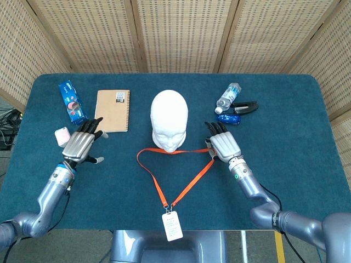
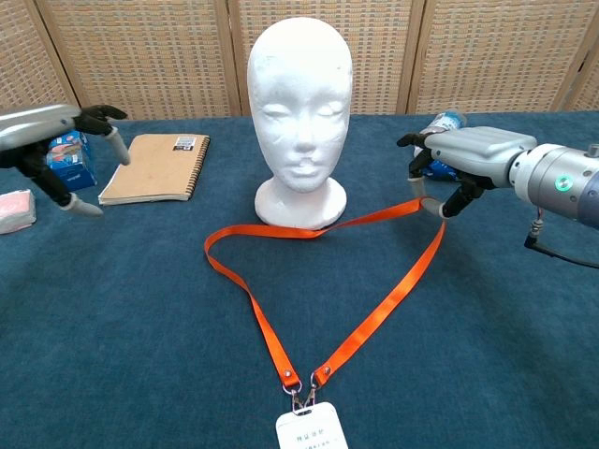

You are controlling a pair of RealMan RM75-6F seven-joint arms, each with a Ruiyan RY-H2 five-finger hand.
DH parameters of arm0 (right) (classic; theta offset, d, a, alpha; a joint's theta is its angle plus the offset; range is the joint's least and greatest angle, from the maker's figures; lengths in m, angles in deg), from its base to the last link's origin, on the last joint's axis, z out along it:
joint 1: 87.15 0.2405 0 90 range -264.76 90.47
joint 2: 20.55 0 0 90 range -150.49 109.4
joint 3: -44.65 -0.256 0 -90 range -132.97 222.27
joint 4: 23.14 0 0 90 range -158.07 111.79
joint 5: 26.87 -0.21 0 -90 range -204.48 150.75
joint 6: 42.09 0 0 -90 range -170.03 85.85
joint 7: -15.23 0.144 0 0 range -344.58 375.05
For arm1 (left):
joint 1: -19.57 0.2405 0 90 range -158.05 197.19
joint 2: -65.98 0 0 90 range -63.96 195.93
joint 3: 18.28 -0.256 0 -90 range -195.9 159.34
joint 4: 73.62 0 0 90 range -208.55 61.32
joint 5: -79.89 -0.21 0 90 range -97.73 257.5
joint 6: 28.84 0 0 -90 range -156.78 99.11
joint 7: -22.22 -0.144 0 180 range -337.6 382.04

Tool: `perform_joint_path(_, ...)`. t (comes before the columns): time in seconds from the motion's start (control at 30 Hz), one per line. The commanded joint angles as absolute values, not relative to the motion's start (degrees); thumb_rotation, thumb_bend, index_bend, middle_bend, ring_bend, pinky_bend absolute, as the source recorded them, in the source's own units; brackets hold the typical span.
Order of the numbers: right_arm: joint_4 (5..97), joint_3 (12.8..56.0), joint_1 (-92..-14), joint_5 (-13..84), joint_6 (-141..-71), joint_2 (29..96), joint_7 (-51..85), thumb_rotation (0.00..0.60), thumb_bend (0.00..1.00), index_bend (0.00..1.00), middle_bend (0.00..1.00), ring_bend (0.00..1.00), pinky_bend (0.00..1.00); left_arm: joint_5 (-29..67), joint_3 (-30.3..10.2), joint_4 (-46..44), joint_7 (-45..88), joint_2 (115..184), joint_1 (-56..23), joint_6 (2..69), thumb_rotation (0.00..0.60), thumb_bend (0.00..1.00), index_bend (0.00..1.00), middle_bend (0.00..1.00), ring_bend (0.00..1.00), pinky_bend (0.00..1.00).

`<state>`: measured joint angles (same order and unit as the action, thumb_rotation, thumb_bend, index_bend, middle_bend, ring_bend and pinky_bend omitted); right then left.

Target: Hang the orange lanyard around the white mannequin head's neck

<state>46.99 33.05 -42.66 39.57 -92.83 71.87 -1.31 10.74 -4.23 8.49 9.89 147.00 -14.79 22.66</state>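
Orange lanyard [image 2: 374,309], flat woven ribbon, pinched by right hand [image 2: 468,159] (left hand [image 2: 42,140] spread, empty), smooth white mannequin head [image 2: 301,103].

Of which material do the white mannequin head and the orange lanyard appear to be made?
The white mannequin head looks like matte foam, probably polystyrene: its surface is dull, slightly pitted and without shine. The orange lanyard appears to be flat woven fabric ribbon: it bends and twists limply on the table.

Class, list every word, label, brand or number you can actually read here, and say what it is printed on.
None can be read.
Badge card: printed line, too small.
Notebook: cover label, blurred.
Blue packet: print blurred.
Water bottle: label unreadable.
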Motion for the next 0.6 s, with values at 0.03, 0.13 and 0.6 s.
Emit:
perform_joint_path(0.03, 46.9, 33.1, -42.6, 39.6, -92.7, 71.8, -1.2, 0.6, 0.67, 0.7, 0.06, 0.0, 0.0, 14.9, -2.3, 0.3, 8.8, 154.9, -21.2, 17.4, 0.6, 0.17, 0.39, 0.0, 0.0, 0.0)
perform_joint_path(0.13, 46.7, 33.2, -42.4, 39.6, -92.5, 71.8, -1.2, 0.6, 0.67, 0.7, 0.06, 0.0, 0.0, 16.2, -2.3, -3.7, 8.2, 158.4, -23.4, 16.3, 0.6, 0.22, 0.41, 0.0, 0.0, 0.0)
perform_joint_path(0.6, 46.6, 33.8, -42.3, 39.9, -91.9, 71.6, -0.4, 0.6, 0.67, 0.7, 0.06, 0.0, 0.0, 17.3, -2.3, -13.7, 13.9, 166.8, -28.3, 12.3, 0.6, 0.31, 0.46, 0.0, 0.0, 0.0)
